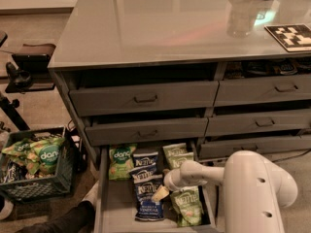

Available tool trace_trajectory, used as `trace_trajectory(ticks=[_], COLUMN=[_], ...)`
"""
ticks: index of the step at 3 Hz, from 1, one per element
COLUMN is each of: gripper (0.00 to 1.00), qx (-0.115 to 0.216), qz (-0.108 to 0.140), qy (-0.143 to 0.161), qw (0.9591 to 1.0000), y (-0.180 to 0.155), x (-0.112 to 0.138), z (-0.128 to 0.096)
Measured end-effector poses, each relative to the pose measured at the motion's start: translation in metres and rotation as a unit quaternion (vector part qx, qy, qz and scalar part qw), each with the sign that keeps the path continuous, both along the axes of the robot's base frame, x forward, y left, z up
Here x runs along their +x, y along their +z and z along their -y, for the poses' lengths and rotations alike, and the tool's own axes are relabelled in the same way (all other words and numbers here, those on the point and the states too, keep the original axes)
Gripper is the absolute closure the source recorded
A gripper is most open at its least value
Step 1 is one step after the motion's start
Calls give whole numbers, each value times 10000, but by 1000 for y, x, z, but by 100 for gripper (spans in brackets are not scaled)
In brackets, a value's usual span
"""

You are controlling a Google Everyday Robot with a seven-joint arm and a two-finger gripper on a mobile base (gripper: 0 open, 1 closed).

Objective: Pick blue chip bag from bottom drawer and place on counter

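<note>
Where blue chip bag (146, 204) lies in btm drawer (103, 193), claw (160, 194) hangs beside.

Beige floor (39, 28), dark-grey drawer cabinet (146, 98), black crate (34, 191) of snack bags (46, 154) at left, dim warm light, gripper (160, 194) low at the cabinet's foot.

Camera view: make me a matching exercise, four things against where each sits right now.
1 pale green Kettle bags
2 gripper
3 checkered board
4 black crate

A on the counter, right edge
B far left, low down
C bottom drawer, along its right side
D at the front blue chip bag, by its right edge

Pairs: 1-C, 2-D, 3-A, 4-B
</note>
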State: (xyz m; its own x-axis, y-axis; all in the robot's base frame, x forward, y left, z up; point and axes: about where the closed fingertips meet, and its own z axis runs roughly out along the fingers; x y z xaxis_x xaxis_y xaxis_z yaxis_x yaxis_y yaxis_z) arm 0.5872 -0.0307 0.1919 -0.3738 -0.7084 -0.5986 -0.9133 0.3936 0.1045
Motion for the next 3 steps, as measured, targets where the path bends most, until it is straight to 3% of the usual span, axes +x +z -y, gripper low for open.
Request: trace_trajectory(ticks=[2,3], gripper=[14,33], qx=[43,51], qz=[-174,-224], qy=[-3,-40], qw=[9998,9997], y=[-14,-16], x=[-1,-2], z=[-13,-16])
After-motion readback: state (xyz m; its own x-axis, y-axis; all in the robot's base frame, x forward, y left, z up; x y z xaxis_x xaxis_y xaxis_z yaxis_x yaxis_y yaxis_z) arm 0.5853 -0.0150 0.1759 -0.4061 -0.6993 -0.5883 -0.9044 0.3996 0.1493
